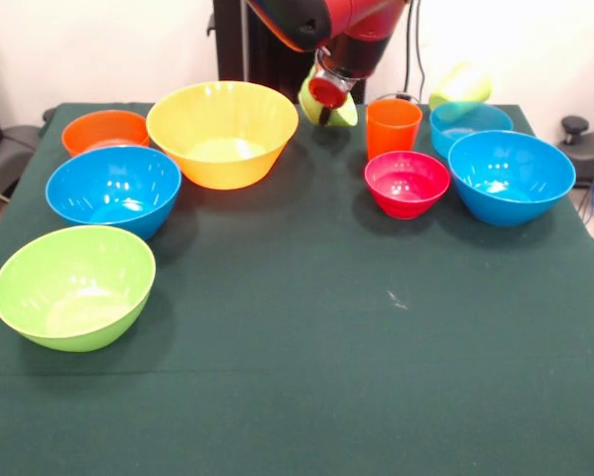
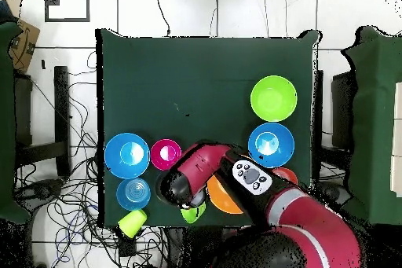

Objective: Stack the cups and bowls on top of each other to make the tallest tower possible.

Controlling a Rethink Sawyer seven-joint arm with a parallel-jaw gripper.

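My gripper (image 1: 327, 103) hangs at the table's far side, between the yellow bowl (image 1: 222, 134) and the orange cup (image 1: 394, 127). It is shut on the small green bowl (image 1: 344, 112), which is tilted and also shows in the overhead view (image 2: 191, 214). The yellow-green cup (image 1: 460, 86) lies tilted behind the small blue bowl (image 1: 470, 123). The red-pink bowl (image 1: 407, 183) and a large blue bowl (image 1: 511, 177) stand at the right. At the left stand the orange bowl (image 1: 105, 130), another blue bowl (image 1: 113, 188) and the lime bowl (image 1: 74, 286). No tower is in view.
The green cloth table (image 1: 306, 357) is bare across its middle and near side. In the overhead view my arm (image 2: 275, 202) covers the yellow bowl and the orange cup. Cables and chairs lie off the table's edges.
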